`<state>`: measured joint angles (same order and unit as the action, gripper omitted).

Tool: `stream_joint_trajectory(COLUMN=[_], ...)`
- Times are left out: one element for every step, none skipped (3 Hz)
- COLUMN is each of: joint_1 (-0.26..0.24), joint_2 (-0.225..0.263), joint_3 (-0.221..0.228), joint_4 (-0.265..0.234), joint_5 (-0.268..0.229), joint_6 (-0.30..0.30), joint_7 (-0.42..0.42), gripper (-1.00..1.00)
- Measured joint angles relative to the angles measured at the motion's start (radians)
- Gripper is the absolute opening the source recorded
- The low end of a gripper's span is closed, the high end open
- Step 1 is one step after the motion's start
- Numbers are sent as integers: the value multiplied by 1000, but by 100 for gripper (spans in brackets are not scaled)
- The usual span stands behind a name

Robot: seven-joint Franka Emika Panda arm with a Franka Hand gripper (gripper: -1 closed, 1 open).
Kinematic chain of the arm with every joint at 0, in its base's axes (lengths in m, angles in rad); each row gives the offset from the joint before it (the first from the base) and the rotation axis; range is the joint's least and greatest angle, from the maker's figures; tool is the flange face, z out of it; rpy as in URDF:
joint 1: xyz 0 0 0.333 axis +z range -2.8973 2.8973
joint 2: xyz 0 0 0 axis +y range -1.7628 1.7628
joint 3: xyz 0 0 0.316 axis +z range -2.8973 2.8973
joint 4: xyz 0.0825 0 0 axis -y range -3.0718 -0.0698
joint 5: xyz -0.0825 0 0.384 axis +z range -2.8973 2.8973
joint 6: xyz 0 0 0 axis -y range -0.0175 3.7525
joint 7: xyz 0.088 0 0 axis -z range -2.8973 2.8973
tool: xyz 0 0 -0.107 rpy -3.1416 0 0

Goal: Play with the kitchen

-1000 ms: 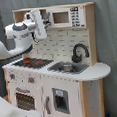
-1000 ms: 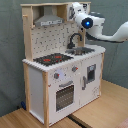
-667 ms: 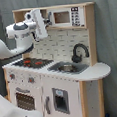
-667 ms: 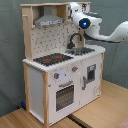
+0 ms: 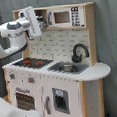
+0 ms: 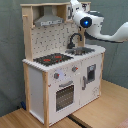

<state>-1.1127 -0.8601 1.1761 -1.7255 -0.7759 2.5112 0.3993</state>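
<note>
Up at the top shelf of the kitchen point(image 5: 55, 69), the tool point(image 5: 38, 21) sits against the upper unit, between the hood side and the small cabinet point(image 5: 66, 17); its fingers are apart. Compared with a second ago, the arm's head has shifted slightly away from the cabinet in the first exterior view, and in the second exterior view the tool point(image 6: 76, 9) sits a little nearer the top edge of the kitchen point(image 6: 60, 70).

Below the tool lie the stovetop point(image 5: 32, 62) and, farther toward the first exterior view's right, the sink point(image 5: 68, 68) with the black faucet point(image 5: 79, 52). The grey hood point(image 6: 49, 20) hangs beside the tool. Open room lies beneath it, above the countertop. The kitchen stands on a wooden table point(image 6: 102, 112), whose bare surface extends toward the second exterior view's right.
</note>
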Motion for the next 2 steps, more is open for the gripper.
stream_joint_trajectory(joint_1=[11,86], joint_2=[0,0], joint_3=[-2,-20], joint_4=[0,-9], joint_5=[0,0], joint_6=[-11,-76], joint_7=[-2,-26], gripper=[100,100])
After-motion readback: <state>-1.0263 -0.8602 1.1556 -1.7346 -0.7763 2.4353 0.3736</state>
